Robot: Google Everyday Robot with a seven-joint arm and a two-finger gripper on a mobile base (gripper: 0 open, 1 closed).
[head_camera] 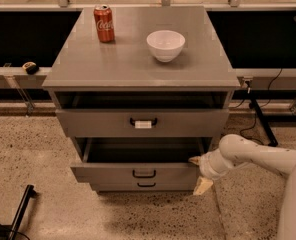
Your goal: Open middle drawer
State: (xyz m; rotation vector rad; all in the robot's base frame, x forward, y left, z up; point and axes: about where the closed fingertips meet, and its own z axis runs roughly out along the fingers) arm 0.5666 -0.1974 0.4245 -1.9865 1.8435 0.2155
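Observation:
The middle drawer (pixel 108 174) is a grey flat front with a small black loop handle (pixel 144 173). It stands pulled out from the cabinet, and its dark inside shows above the front. My gripper (pixel 198 173) is at the right end of this drawer front. One finger (pixel 194 160) lies over the top edge and the other (pixel 203 186) hangs below the front, with the jaws standing apart. My white arm (pixel 258 156) comes in from the right.
The top drawer (pixel 98 123), with a white tag on its handle, is slightly out. The bottom drawer (pixel 118 186) is nearly shut. A red cola can (pixel 104 23) and a white bowl (pixel 165 44) stand on the cabinet top (pixel 88 64). Cables (pixel 260 119) are at the right and a black bar (pixel 18 211) lies on the floor at the left.

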